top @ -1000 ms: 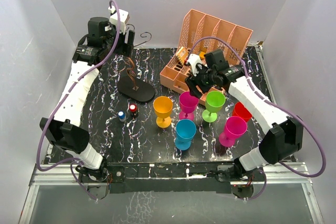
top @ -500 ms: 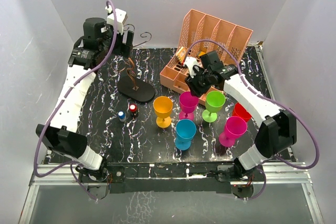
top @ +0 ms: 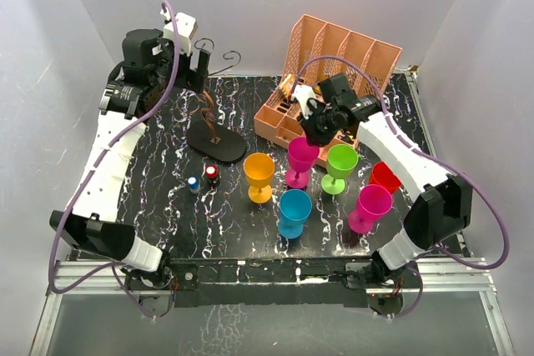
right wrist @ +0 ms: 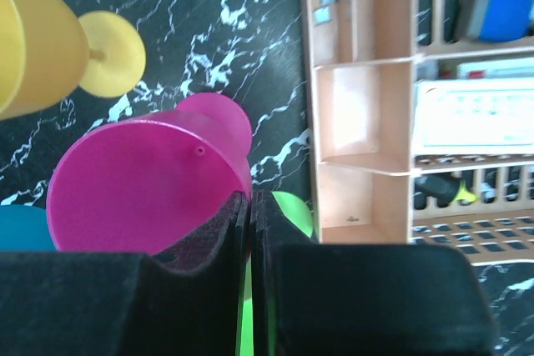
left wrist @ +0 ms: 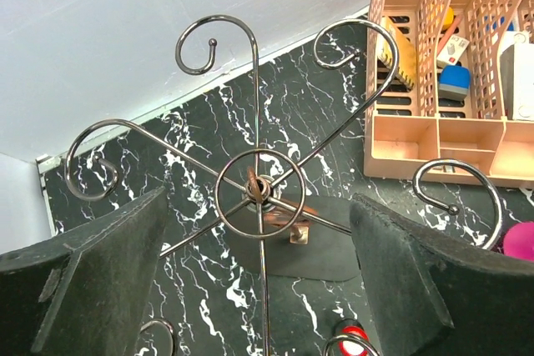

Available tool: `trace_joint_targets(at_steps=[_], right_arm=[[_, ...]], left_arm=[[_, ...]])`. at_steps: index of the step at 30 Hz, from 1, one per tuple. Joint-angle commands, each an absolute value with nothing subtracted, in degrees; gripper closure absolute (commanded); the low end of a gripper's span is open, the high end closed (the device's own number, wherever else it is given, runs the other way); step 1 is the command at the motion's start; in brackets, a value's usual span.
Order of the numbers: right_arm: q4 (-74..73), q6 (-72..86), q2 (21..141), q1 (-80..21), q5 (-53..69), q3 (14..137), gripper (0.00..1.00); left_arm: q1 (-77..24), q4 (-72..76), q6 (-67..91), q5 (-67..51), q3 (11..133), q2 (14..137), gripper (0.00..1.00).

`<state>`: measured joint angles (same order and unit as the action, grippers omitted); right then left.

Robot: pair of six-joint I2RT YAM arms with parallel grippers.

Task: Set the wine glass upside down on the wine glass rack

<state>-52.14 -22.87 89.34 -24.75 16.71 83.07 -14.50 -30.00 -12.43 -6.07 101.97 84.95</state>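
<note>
A magenta wine glass (top: 301, 157) stands upright among other coloured glasses on the black marbled table. My right gripper (top: 314, 134) is shut on its rim: in the right wrist view one pad sits inside the magenta wine glass (right wrist: 142, 193) and the other outside, the right gripper (right wrist: 250, 206) pinching the wall. The wine glass rack (top: 216, 141), a dark wire tree on an oval base, is at the back left. My left gripper (top: 198, 59) hovers open just above its curled arms. In the left wrist view the wine glass rack (left wrist: 259, 186) shows between the wide-apart fingers (left wrist: 96, 285), untouched.
Orange (top: 259, 172), blue (top: 294, 208), green (top: 340, 161), red (top: 385, 178) and a second magenta glass (top: 372, 204) crowd around the held one. A peach file organiser (top: 334, 60) stands right behind my right arm. Two small bottles (top: 203, 178) sit beside the rack's base.
My right gripper has closed onto the magenta glass's rim. The left gripper has opened wider and drawn slightly up and back over the rack.
</note>
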Motion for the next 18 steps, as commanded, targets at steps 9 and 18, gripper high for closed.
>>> trace_joint_targets(at_steps=[9,18], right_arm=[[-41.99,-24.23,78.04,-25.0,6.25,100.28,0.92],[-31.0,-14.57,82.19,-25.05,7.57,116.77,0.92]], left_arm=[[-14.81,-28.64,-2.98,-17.28,108.61,80.24,0.11],[-14.81,-23.01,12.24,-34.17,111.65,85.52,0.09]])
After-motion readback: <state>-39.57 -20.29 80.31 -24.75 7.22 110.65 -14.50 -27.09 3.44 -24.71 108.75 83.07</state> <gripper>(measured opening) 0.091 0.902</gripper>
